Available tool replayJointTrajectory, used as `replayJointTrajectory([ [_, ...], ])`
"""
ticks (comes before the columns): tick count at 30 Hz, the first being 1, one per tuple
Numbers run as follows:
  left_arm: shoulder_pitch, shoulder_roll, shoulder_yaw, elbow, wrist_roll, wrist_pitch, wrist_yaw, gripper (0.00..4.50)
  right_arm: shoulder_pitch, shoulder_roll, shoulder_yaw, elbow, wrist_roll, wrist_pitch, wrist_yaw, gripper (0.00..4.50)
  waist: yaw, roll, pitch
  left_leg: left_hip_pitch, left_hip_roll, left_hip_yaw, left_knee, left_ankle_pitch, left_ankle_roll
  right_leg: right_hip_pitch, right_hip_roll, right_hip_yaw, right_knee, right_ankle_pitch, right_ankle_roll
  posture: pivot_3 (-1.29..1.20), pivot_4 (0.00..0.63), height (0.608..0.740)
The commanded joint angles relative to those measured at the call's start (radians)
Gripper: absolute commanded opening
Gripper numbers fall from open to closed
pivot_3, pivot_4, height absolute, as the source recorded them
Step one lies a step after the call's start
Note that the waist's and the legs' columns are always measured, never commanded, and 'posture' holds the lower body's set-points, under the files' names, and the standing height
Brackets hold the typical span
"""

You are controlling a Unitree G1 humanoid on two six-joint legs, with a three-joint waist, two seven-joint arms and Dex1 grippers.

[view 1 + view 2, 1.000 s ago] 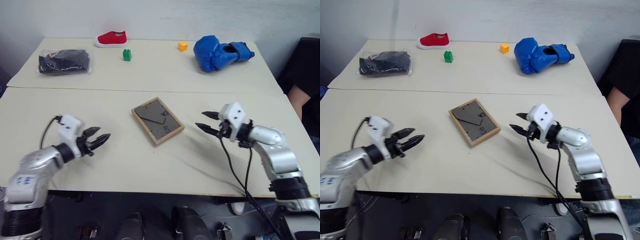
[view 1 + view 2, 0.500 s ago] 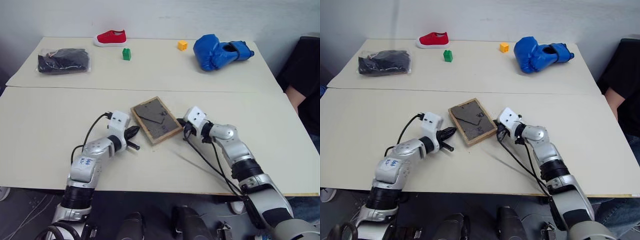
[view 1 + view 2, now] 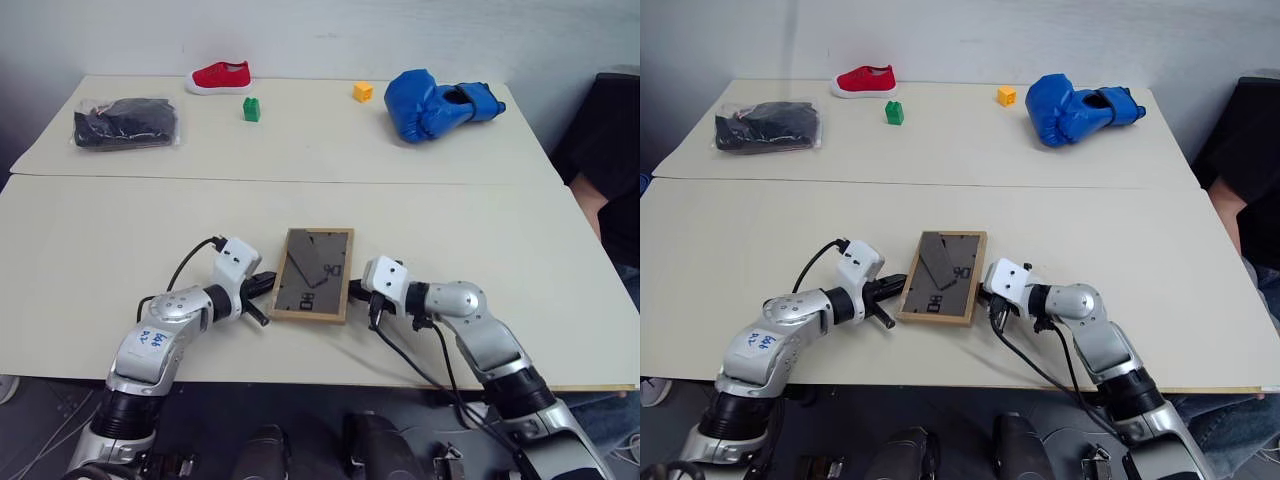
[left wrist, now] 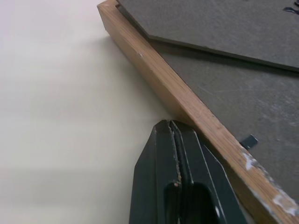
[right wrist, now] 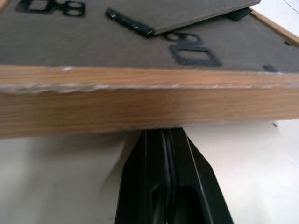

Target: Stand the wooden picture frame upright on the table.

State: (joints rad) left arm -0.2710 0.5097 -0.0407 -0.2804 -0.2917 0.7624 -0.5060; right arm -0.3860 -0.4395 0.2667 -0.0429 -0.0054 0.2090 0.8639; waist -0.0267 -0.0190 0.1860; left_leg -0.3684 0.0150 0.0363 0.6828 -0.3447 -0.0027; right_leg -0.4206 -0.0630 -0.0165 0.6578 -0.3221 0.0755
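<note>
Both end effectors were clenched with nothing between their fingers. From the left eye, the left end effector (image 3: 262, 291) lay at the frame's (image 3: 314, 274) left edge and the right end effector (image 3: 358, 292) at its right edge. That frame lay flat, backing up, near the front of the cream worktop (image 3: 90, 240), its long sides running away from the robot. Farther back sat a red shoe (image 3: 222, 76), a green block (image 3: 251, 109), a yellow block (image 3: 362, 92), a blue glove (image 3: 436, 101) and a dark bagged bundle (image 3: 125, 122). A person's arm (image 3: 600, 200) showed at the right edge.

From the right eye, the same layout held, the frame (image 3: 943, 277) squarely between the two arms.

From the left wrist, shut fingers (image 4: 159, 186) seemed to touch the wooden rim (image 4: 173, 98), though contact was hard to confirm.

From the right wrist, shut fingers (image 5: 156, 186) ran under the rim (image 5: 140, 109), which looked slightly raised off the worktop.
</note>
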Motion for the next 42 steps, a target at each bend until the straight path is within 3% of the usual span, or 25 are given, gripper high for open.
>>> replayJointTrajectory([
  [1, 0.027, 0.029, 0.020, -0.011, -0.003, 0.024, -0.013, 0.03, 0.045, -0.056, -0.030, -0.058, -0.002, 0.020, -0.006, 0.00, 0.000, 0.000, 0.000, 0.000, 0.000, 0.000, 0.000, 0.000, 0.000, 0.000, 0.000, 0.000, 0.000, 0.000, 0.000, 0.00, 0.150, 0.740],
  [4, 0.027, 0.086, 0.069, 0.002, -0.037, 0.067, -0.059, 0.03, 0.078, -0.147, -0.057, -0.056, -0.021, 0.002, 0.008, 0.00, 0.000, 0.000, 0.000, 0.000, 0.000, 0.000, 0.000, 0.000, 0.001, 0.000, 0.000, 0.000, -0.001, 0.000, 0.000, 0.00, 0.150, 0.740],
  [7, 0.006, 0.112, 0.139, 0.020, -0.115, 0.181, -0.083, 0.62, 0.099, -0.200, -0.088, -0.083, 0.002, 0.016, 0.015, 0.00, 0.001, 0.000, 0.000, 0.001, 0.000, 0.000, 0.000, 0.000, 0.001, 0.001, 0.000, 0.000, -0.001, 0.000, 0.000, 0.00, 0.150, 0.740],
  [14, -0.162, 0.249, 0.241, 0.177, -0.422, 0.724, -0.277, 2.56, 0.144, -0.240, -0.096, -0.264, 0.068, 0.105, 0.049, 0.00, -0.002, 0.000, 0.000, 0.002, 0.000, -0.001, -0.001, -0.001, 0.001, 0.003, 0.000, -0.001, -0.001, 0.000, 0.000, 0.00, 0.150, 0.740],
  [20, -0.327, 0.216, 0.196, 0.427, -0.494, 0.852, -0.235, 4.45, 0.126, -0.192, -0.029, -0.295, 0.041, 0.163, 0.019, 0.00, 0.001, -0.001, 0.000, 0.001, -0.001, -0.002, 0.000, -0.001, 0.001, 0.002, 0.000, -0.001, -0.001, 0.000, 0.000, 0.00, 0.150, 0.740],
  [28, -0.407, 0.160, 0.048, 0.459, -0.558, 0.852, -0.138, 4.48, 0.065, -0.155, 0.029, -0.275, 0.011, 0.197, 0.001, 0.00, 0.023, -0.001, 0.000, 0.001, -0.002, -0.002, 0.001, 0.000, 0.002, 0.002, -0.001, -0.001, -0.001, 0.000, 0.000, 0.00, 0.150, 0.740],
  [42, -0.434, 0.053, 0.051, 0.599, -0.931, 0.852, 0.171, 4.48, 0.029, -0.118, 0.090, -0.268, -0.031, 0.214, -0.017, 0.00, 0.024, -0.001, -0.001, 0.001, -0.003, -0.003, 0.002, -0.001, 0.002, 0.002, -0.002, -0.001, -0.001, 0.000, 0.000, 0.00, 0.150, 0.740],
])
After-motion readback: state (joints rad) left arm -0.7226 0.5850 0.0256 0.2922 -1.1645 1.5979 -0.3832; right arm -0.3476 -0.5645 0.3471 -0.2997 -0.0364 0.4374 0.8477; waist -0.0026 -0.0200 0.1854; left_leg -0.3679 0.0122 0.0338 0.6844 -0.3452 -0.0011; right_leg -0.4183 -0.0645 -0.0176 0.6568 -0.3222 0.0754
